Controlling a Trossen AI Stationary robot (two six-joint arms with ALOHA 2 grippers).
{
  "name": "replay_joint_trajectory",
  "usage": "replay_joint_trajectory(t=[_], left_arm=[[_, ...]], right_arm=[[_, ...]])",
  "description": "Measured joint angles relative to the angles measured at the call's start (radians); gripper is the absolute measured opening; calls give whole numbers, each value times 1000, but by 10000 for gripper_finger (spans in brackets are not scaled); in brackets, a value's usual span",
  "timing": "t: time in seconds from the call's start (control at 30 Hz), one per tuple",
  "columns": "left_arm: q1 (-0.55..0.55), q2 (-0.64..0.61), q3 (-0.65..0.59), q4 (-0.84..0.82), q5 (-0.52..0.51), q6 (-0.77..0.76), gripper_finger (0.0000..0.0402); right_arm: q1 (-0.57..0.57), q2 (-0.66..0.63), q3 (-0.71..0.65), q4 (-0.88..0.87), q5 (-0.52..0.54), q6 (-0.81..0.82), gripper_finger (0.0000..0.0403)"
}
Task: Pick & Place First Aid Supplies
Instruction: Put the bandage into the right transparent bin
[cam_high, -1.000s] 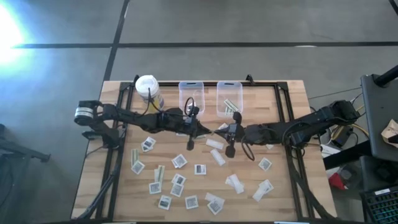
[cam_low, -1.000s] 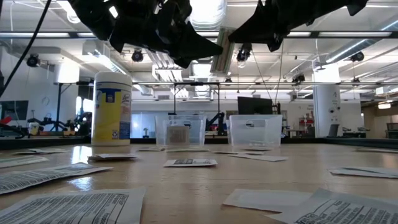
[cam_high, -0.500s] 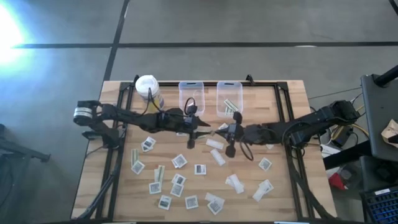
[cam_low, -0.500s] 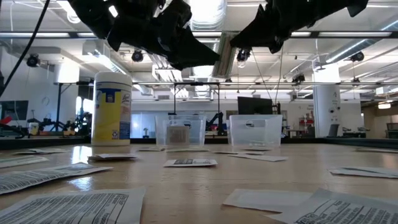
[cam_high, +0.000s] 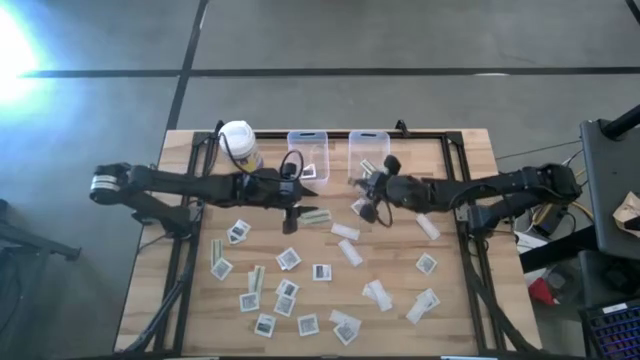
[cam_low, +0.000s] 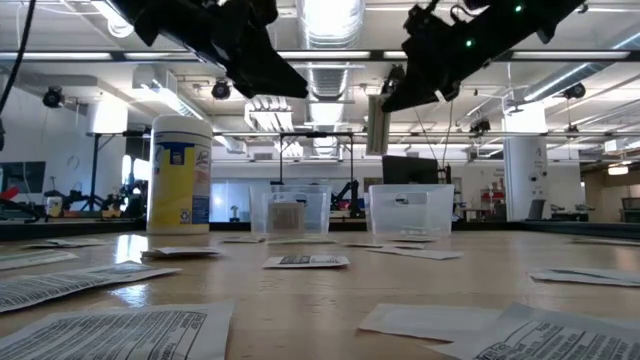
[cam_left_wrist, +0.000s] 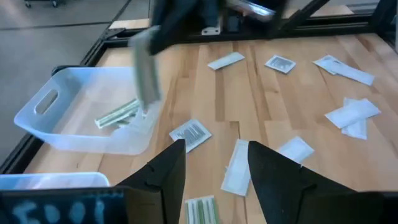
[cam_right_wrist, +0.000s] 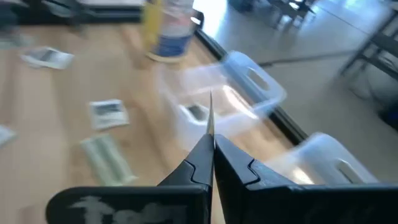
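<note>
Wooden counter (cam_high: 455, 300) at frame centre carries scattered first aid packets (cam_high: 288, 259). My left end effector (cam_left_wrist: 211, 163) stands spread, empty, left of centre. My right end effector (cam_right_wrist: 210, 152) pinches a thin strip (cam_right_wrist: 210, 112) near the upper-centre bins (cam_high: 367, 152).

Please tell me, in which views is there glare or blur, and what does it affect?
High view: strong glare at the top left corner washes out the floor. Low view: ceiling lights make both arms dark silhouettes, and the nearest packets are soft. Right wrist view: motion blur smears the clear bins and the yellow container. Left wrist view: the strip held by the right end effector is blurred.
</note>
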Motion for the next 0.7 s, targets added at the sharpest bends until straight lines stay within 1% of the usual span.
replay_joint_trajectory(t=[0.17, 0.4, 0.5, 0.63, 0.7], left_arm=[[-2, -31, 0, -89, 0, -23, 168], [-13, -35, -2, -116, 73, -52, 168], [-24, -37, -2, -158, 82, -53, 167], [-41, -39, -3, -196, 82, -53, 167], [-49, -39, -2, -206, 82, -51, 167]], right_arm=[[-115, -21, 32, -77, -8, -11, 8], [-295, -30, 148, -254, -133, 10, 8], [-375, -12, 200, -345, -204, 38, 8], [-471, 12, 244, -443, -358, 59, 8], [-508, 22, 249, -461, -428, 74, 8]])
